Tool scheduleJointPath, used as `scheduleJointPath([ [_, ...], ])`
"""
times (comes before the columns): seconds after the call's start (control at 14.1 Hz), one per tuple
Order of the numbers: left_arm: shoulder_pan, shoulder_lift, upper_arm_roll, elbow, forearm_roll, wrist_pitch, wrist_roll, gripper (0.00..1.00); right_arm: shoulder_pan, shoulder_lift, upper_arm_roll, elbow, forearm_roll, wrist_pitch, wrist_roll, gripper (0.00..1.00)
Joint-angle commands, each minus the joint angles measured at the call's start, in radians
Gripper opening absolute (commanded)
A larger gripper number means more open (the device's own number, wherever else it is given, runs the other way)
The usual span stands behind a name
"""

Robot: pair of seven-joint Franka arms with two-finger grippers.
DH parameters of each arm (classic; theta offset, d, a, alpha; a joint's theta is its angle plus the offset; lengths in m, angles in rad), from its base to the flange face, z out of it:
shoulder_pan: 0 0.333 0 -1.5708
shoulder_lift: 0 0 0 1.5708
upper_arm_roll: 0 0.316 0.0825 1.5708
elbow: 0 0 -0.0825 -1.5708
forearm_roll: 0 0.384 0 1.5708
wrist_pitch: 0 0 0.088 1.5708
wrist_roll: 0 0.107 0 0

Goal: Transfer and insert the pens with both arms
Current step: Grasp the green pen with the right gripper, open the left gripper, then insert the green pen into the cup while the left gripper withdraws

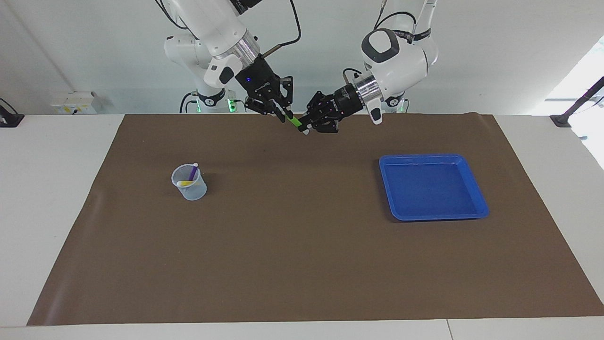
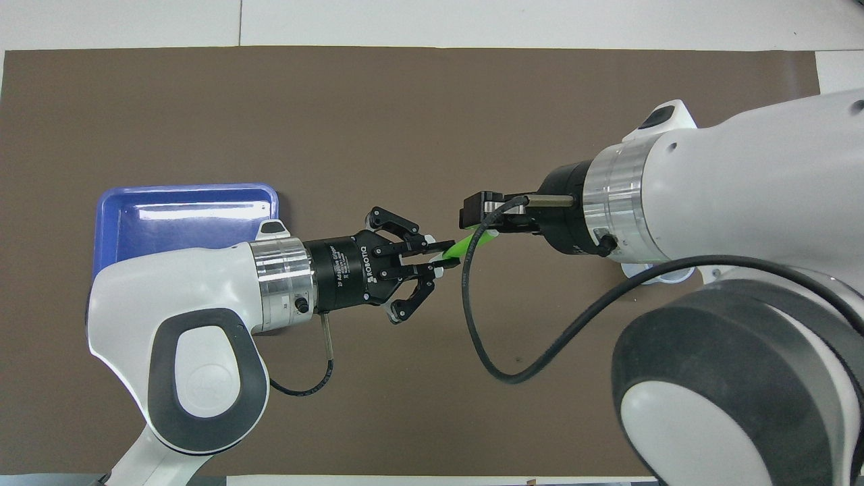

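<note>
"ROBOTIQ" is printed on the left end effector (image 2: 442, 260); "Adaptive Gripper" is legible beside it.

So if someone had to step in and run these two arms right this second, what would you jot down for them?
Left gripper: shut on the green pen, up in the air over the middle of the brown mat.
Right gripper: shut on the same green pen at its upper end. Both grip it at once, mid handover.
Clear cup, toward the right arm's end: purple pen and yellow pen already stand inside.
Blue tray, toward the left arm's end: no pens in it.
Done: two pens inserted.
Left: left gripper lets go, right arm carries the green pen to the cup and drops it in.
</note>
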Motion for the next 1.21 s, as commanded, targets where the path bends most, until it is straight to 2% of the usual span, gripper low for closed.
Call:
scheduleJointPath([
  [0.0,-0.021,-0.035,0.012,-0.033,-0.03,0.036,-0.005,0.0,-0.009,-0.022,0.007,-0.021,-0.015,-0.029,-0.02,0.0],
  [0.14,-0.024,-0.035,0.012,-0.033,-0.03,0.051,-0.005,0.0,-0.009,-0.021,0.007,-0.017,-0.027,-0.029,-0.02,0.0],
  [0.21,-0.042,-0.035,0.013,-0.033,-0.03,0.065,0.002,0.99,-0.009,-0.019,0.007,-0.014,-0.043,-0.029,-0.026,0.0],
  [0.36,-0.061,-0.035,0.013,-0.041,-0.03,0.097,-0.001,1.0,-0.01,-0.015,0.004,-0.01,-0.055,-0.031,-0.032,0.0],
  [0.57,-0.053,-0.037,0.016,-0.052,-0.026,0.097,0.001,1.0,-0.021,-0.018,-0.01,-0.018,-0.138,-0.045,-0.09,0.0],
  [0.78,-0.012,-0.046,0.019,-0.079,-0.012,0.093,0.002,1.0,-0.022,-0.022,-0.088,-0.035,-0.231,-0.083,-0.245,0.0],
  [0.85,0.011,-0.052,0.019,-0.088,0.008,0.09,0.002,1.0,-0.022,-0.033,-0.113,-0.052,-0.285,-0.08,-0.295,0.0],
  [1.14,0.071,-0.044,0.019,-0.093,0.216,0.074,0.004,1.0,-0.024,-0.078,-0.222,-0.16,-0.385,-0.062,-0.432,0.0],
])
